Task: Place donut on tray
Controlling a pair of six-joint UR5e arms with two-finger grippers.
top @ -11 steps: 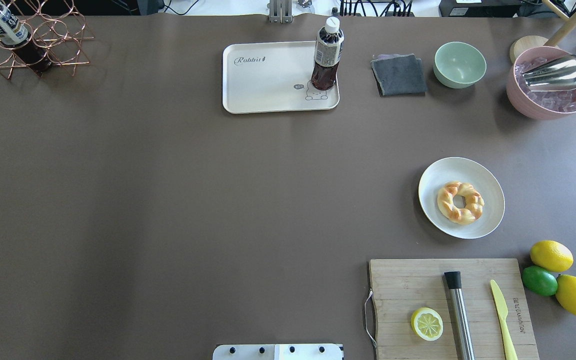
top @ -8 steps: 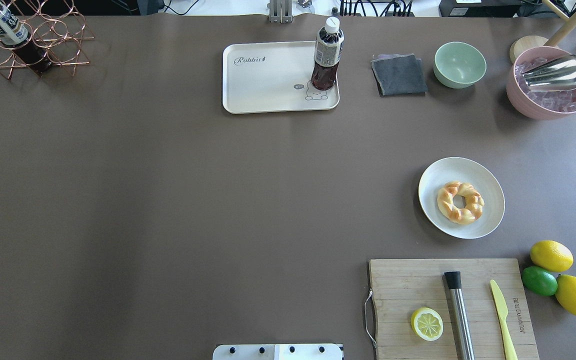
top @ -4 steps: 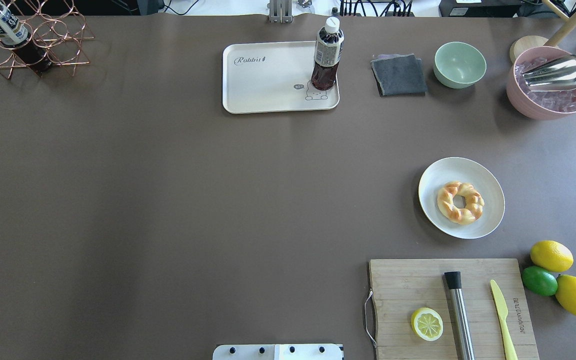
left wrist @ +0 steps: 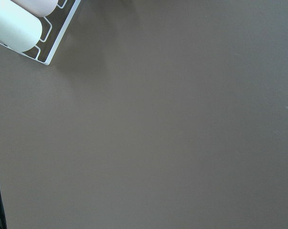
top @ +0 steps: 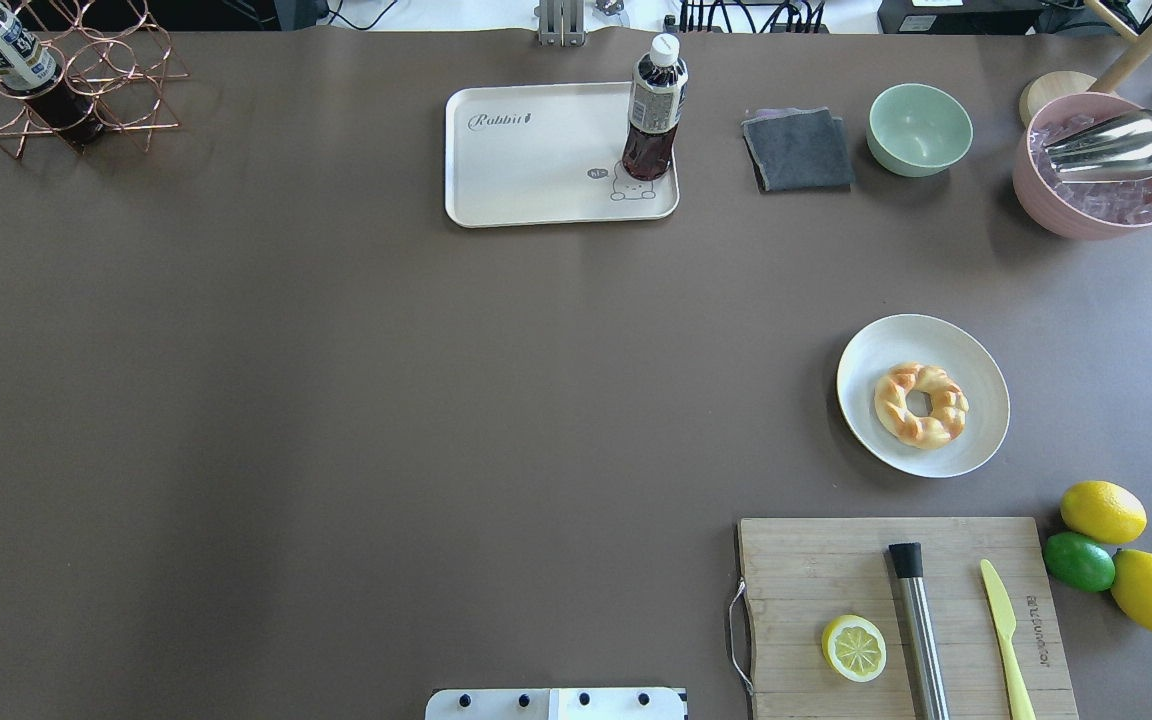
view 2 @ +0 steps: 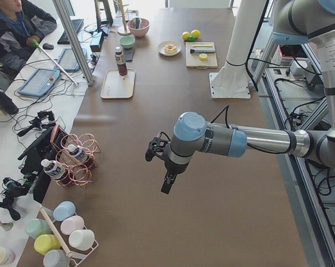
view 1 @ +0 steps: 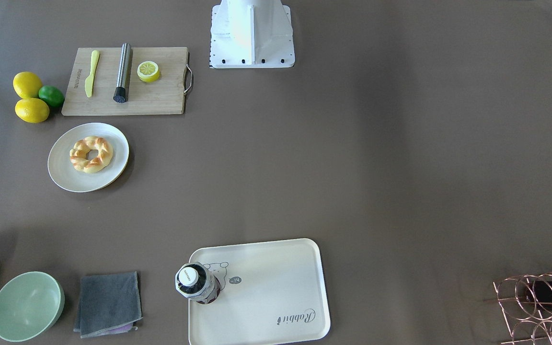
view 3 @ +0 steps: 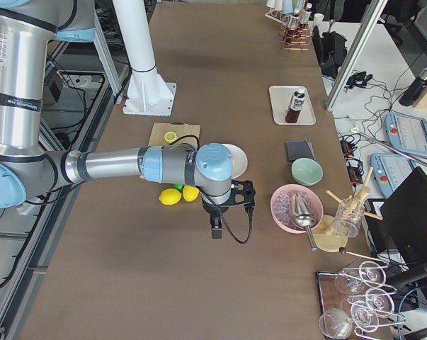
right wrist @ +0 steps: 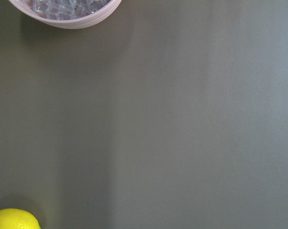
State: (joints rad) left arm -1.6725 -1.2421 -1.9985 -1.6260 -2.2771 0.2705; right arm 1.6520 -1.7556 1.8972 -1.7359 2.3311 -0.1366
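Observation:
The golden-brown twisted donut (top: 921,404) lies on a round white plate (top: 876,360) at the right of the table; it also shows in the front view (view 1: 91,154). The cream "Rabbit" tray (top: 536,170) sits at the far middle, also in the front view (view 1: 266,287), with a dark drink bottle (top: 654,110) standing on its right corner. My left gripper (view 2: 166,186) hangs over bare table towards the table's left end, far from both. My right gripper (view 3: 216,232) hangs beyond the lemons at the right end. I cannot tell whether either is open or shut.
A wooden cutting board (top: 816,570) holds a lemon half (top: 853,647), a steel muddler and a yellow knife. Two lemons and a lime (top: 1079,561) lie to its right. A grey cloth (top: 798,150), green bowl (top: 920,128), pink ice bowl (top: 1096,215) and copper bottle rack (top: 66,90) line the far edge.

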